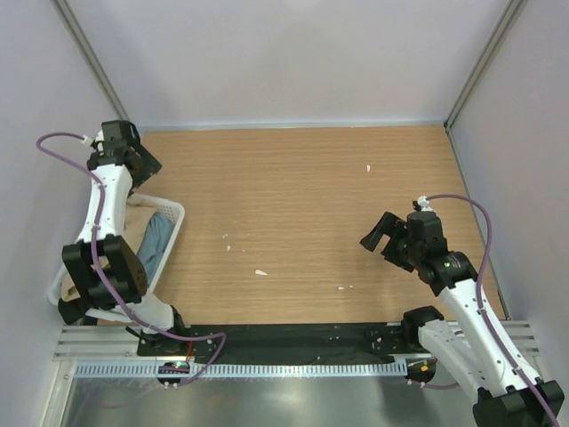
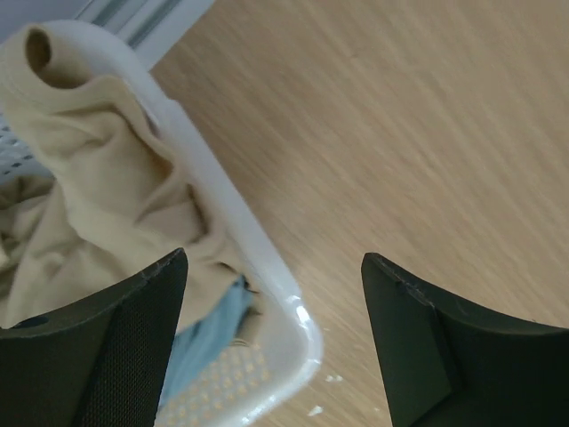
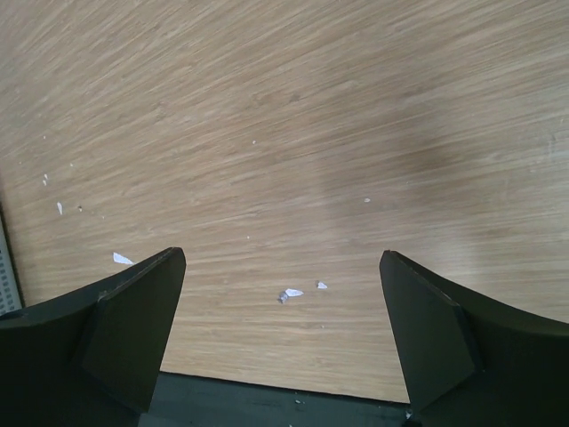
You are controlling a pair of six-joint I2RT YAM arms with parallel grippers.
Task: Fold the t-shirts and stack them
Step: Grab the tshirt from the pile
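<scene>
A crumpled tan-beige t-shirt (image 2: 98, 178) and a grey-blue t-shirt (image 2: 200, 342) lie bunched in the white mesh basket (image 2: 267, 267) at the table's left edge. From above the tan shirt (image 1: 138, 218) and the grey-blue shirt (image 1: 156, 245) show beside the left arm. My left gripper (image 1: 138, 165) hangs open and empty above the basket's far corner; in its wrist view (image 2: 274, 262) the jaws stand wide apart. My right gripper (image 1: 380, 233) is open and empty above bare wood on the right, as its wrist view (image 3: 283, 258) shows.
The basket rim (image 1: 178, 213) sits against the left wall. Small white scraps (image 1: 260, 272) dot the wooden table (image 1: 311, 196). A black strip (image 1: 293, 338) runs along the near edge. Grey walls close in on three sides.
</scene>
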